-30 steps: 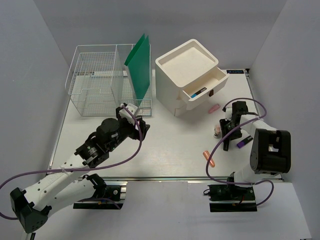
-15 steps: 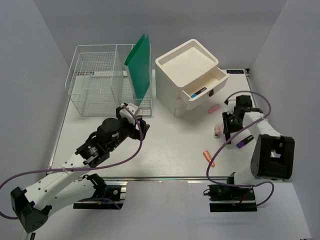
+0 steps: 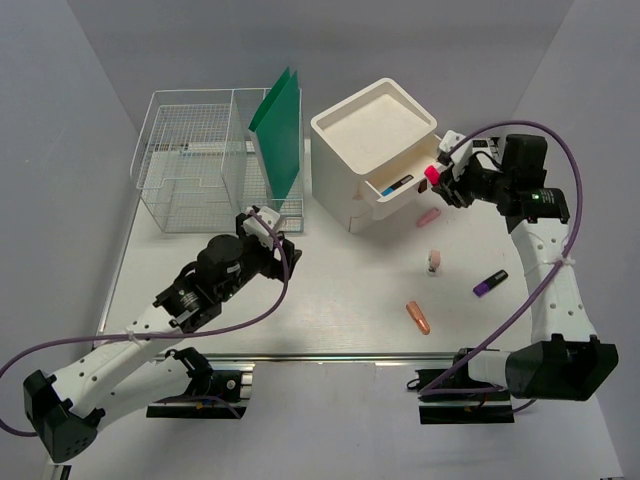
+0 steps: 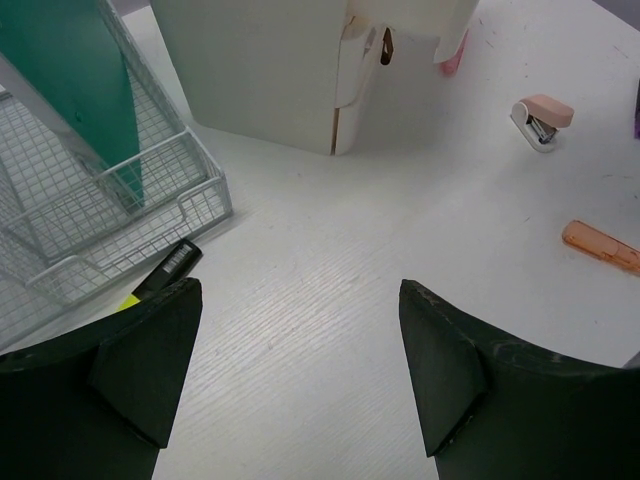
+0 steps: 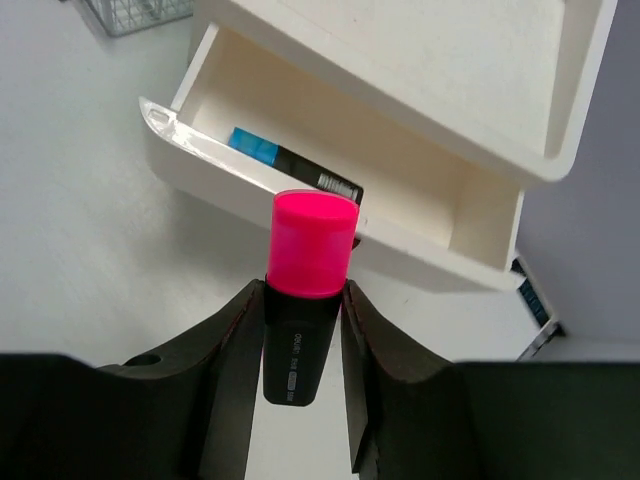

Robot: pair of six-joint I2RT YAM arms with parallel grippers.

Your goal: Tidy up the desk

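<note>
The desk point(image 3: 340, 290) is a white tabletop with a metal rail along its near edge. My right gripper point(image 3: 441, 177) is shut on a pink-capped black highlighter point(image 5: 305, 290), held in the air just right of the open top drawer point(image 3: 412, 172) of the white drawer box point(image 3: 372, 128). A blue-capped black marker point(image 5: 290, 160) lies in that drawer. My left gripper point(image 3: 278, 252) is open and empty, high over the desk point(image 4: 330, 300) by the wire basket point(image 3: 195, 170).
On the desk lie a pink eraser point(image 3: 428, 217), a small pink-and-white stapler point(image 3: 433, 262), a purple highlighter point(image 3: 489, 283) and an orange piece point(image 3: 419, 317). A green folder point(image 3: 280, 128) stands in the basket. A black marker point(image 4: 165, 268) lies by the basket's corner.
My right arm has risen from the desk with the pink highlighter and swung back to the open drawer. The left arm has barely moved.
</note>
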